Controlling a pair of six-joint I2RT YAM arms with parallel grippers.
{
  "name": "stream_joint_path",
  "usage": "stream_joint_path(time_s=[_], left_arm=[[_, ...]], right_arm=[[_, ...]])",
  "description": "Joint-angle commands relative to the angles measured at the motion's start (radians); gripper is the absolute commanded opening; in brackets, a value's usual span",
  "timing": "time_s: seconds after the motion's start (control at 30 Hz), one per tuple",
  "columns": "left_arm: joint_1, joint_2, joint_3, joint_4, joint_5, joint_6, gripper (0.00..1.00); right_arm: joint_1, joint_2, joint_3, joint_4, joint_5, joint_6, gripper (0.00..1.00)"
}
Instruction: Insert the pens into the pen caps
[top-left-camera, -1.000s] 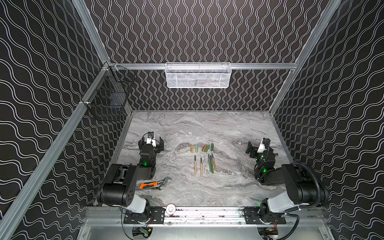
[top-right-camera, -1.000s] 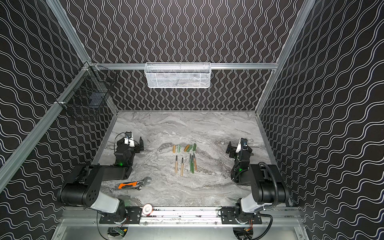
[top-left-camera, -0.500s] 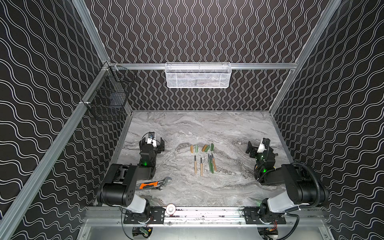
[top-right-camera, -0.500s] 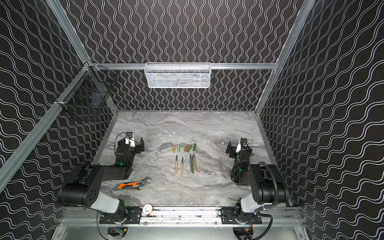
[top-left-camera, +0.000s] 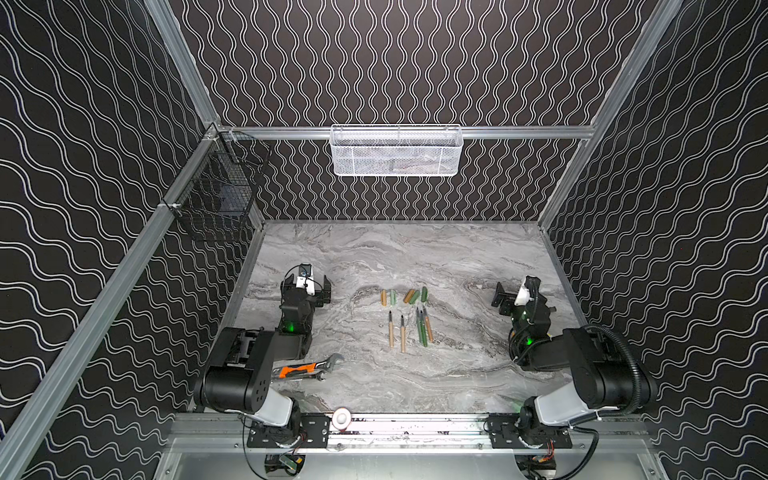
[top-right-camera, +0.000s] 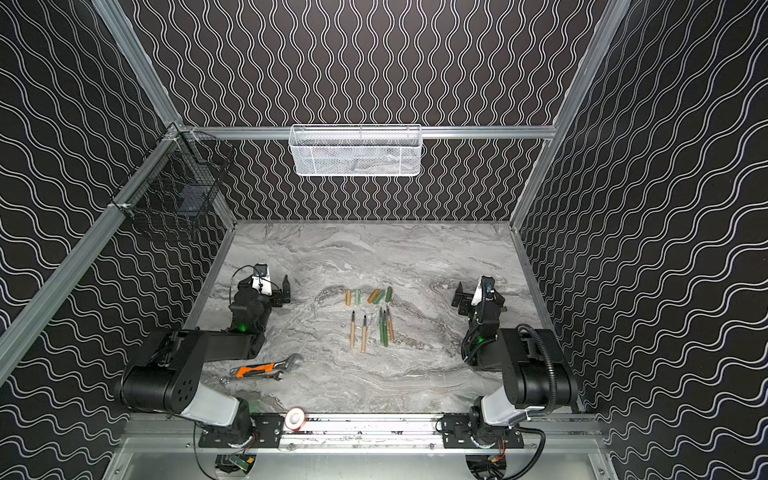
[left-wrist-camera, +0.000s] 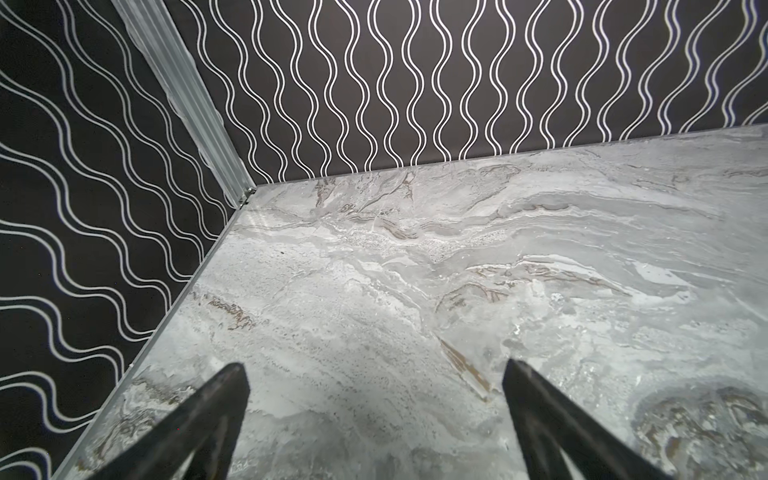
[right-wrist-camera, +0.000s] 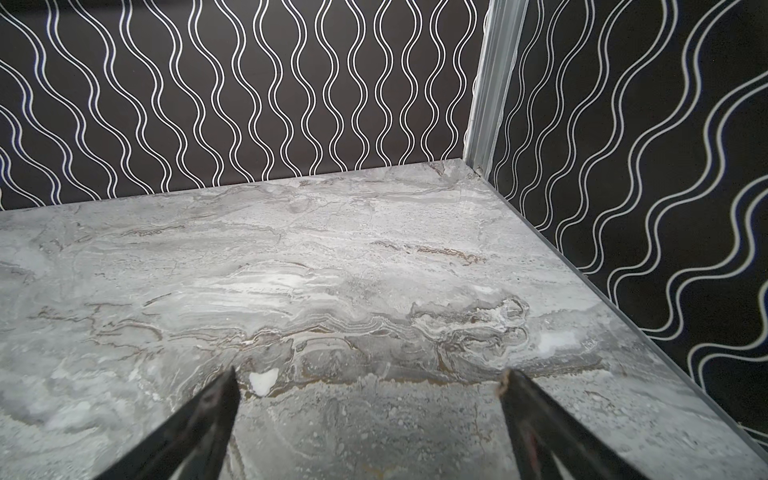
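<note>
Left wrist view shows the left gripper with its two black fingers spread wide apart. Nothing is between them, only the bare grey marble table below. In both top views this gripper sits at the left side of the table, well apart from the pens. Near the front an orange-handled wrench lies flat. It is not part of the job.

In the middle of the table are the pen caps, five short stubby bits in a row, some tan and some green. Just in front of them lie the pens, five thin sticks with dark tips pointing toward the caps. None is in a cap yet. The two tan pens on the left each lie alone with a gap around them. The three on the right lie close together, maybe touching.

The pens look light, hard and stiff, so they should not bend. They are round and smooth, so I think they could roll or slip. A good place to hold one looks like the middle of the stick, away from the dark tip. A cap is best held near its closed end, so the open end stays free. I cannot tell which end is open.

At the right side, the right gripper is wide open and empty too, well apart from the pens.
</note>
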Motion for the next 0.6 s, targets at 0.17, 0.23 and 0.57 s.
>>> stream_joint_path(time_s=[0.17,0.23,0.57], left_arm=[[0.008,-0.004,0.011,0.006,0.026,-0.002,0.99],[0.007,-0.004,0.010,0.006,0.025,-0.002,0.99],[0.003,-0.003,0.006,0.015,0.014,0.004,0.99]], right_arm=[[0.009,0.001,-0.014,0.072,0.022,-0.009,1.00],[0.008,0.001,-0.014,0.071,0.022,-0.009,1.00],[0.011,0.002,-0.014,0.071,0.023,-0.009,1.00]])
